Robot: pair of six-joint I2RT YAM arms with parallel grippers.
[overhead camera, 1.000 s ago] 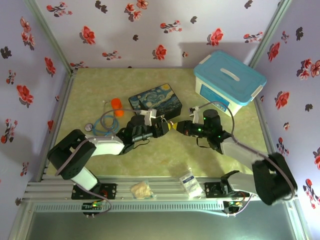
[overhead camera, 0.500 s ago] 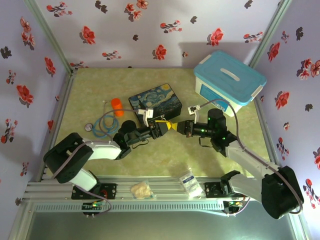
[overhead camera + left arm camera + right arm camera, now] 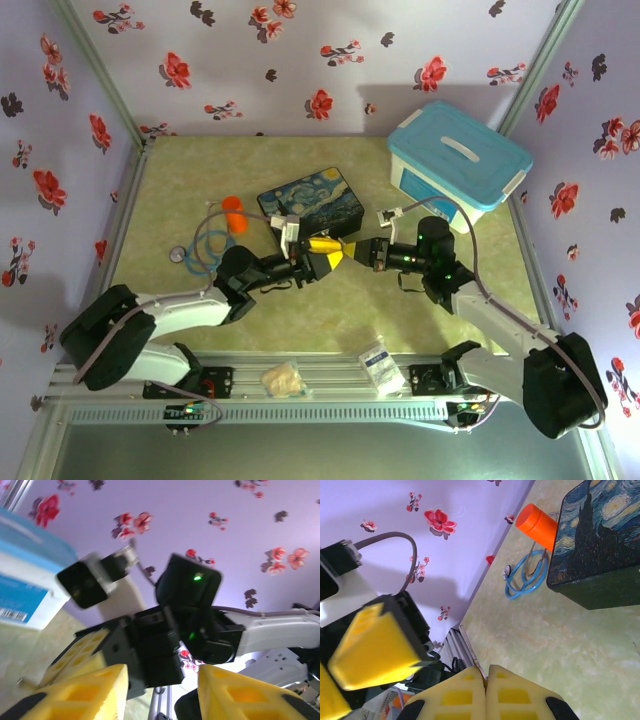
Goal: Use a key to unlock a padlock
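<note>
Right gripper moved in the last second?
Yes. The right gripper has moved up a little.

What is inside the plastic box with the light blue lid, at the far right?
Its contents are covered. The plastic box is closed by its light blue lid, which has a white handle on top, and the white walls let nothing show through.

On the pale green surface [image 3: 200,170], the left gripper [image 3: 330,252] and right gripper [image 3: 357,252] meet tip to tip, yellow fingers [image 3: 322,250] nearly touching. From them, a dark blue box painted with a starry night [image 3: 312,203] lies at twelve o'clock. A white plastic tub with a turquoise lid [image 3: 458,160] lies at two, an orange cylinder [image 3: 233,212] at ten and a coiled blue tube [image 3: 205,248] at nine.
</note>
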